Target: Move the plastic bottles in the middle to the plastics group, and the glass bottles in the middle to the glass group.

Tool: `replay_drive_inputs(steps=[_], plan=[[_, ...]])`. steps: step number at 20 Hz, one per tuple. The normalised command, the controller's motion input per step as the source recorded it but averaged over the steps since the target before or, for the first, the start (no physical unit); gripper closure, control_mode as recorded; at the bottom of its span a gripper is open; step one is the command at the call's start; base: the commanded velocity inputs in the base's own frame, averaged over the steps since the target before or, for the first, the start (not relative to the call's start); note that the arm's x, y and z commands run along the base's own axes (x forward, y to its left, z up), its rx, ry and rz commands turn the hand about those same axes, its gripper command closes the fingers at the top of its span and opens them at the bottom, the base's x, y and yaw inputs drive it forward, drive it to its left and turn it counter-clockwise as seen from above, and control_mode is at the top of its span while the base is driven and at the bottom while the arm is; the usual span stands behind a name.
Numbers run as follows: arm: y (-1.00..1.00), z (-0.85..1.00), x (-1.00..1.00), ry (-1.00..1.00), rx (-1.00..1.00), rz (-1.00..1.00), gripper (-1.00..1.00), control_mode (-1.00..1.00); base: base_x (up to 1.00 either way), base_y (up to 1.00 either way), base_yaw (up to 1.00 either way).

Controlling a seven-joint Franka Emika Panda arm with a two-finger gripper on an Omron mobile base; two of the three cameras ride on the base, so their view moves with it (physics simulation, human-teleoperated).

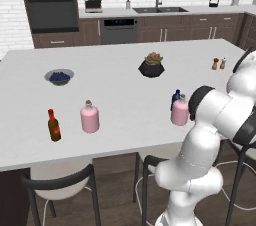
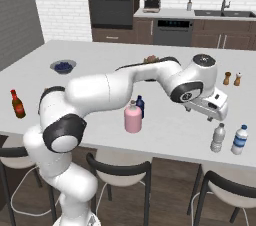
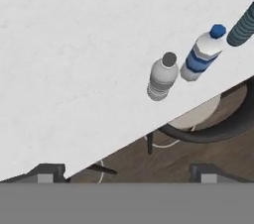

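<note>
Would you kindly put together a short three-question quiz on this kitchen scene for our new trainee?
1. True or false: the tool stands open with nothing between its fingers.
2. Which thing stands close behind the middle pink flask in the right base view? A) a dark blue bottle B) a sauce bottle C) a bowl
3. Fill in: in the hand view, the grey bottle and the blue-capped bottle stand upright near the counter's ____.
Key: 1 true; 2 A; 3 edge.
</note>
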Motion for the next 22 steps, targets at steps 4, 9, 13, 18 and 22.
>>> replay_drive_inputs(steps=[4,9,13,18,22], plan=[[0.89,0.10,0.03,0.11,-0.03,0.10,-1.00,-1.00,0.00,0.00,0.00],[0.73,0.00,0.04,0.02,-0.01,0.09,-1.00,-1.00,0.00,0.00,0.00],[0.53,0.02,0.04,0.04,0.00,0.16,-1.00,-1.00,0.00,0.00,0.00],[0.60,0.00,0.55,0.16,0.06,0.31,-1.00,-1.00,0.00,0.00,0.00],[0.74,0.12,0.59,0.35,0.02,0.36,-1.00,-1.00,0.00,0.00,0.00]])
